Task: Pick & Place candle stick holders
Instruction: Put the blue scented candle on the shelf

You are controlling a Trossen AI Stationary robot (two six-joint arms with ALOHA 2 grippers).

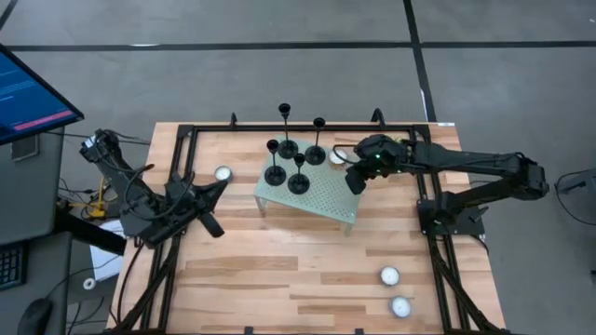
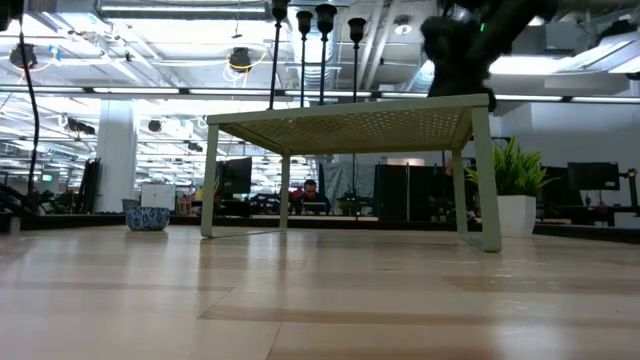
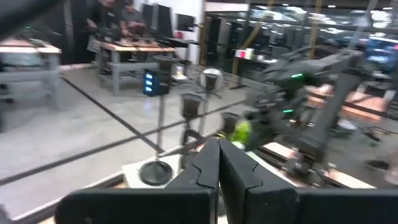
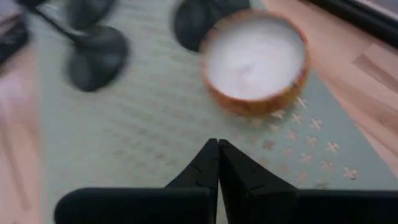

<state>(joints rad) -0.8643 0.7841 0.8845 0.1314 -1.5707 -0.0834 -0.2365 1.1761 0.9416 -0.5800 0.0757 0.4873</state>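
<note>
Four small black metal candle stick holders (image 1: pixel 289 149), each with a round disc base, thin stem of differing height and small top cup, are seen upright on the pale green perforated metal stand (image 1: pixel 321 200). The left gripper (image 1: pixel 210 223), fingers pressed together, is parked at the table's left. The right gripper (image 4: pixel 217 163), fingers closed on nothing, is held above the stand's right end, beside a white candle in a tan cup (image 4: pixel 256 57).

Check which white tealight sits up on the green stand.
The tealight under the right gripper, beside the candle stick holders; the other three lie on the wooden table.
</note>
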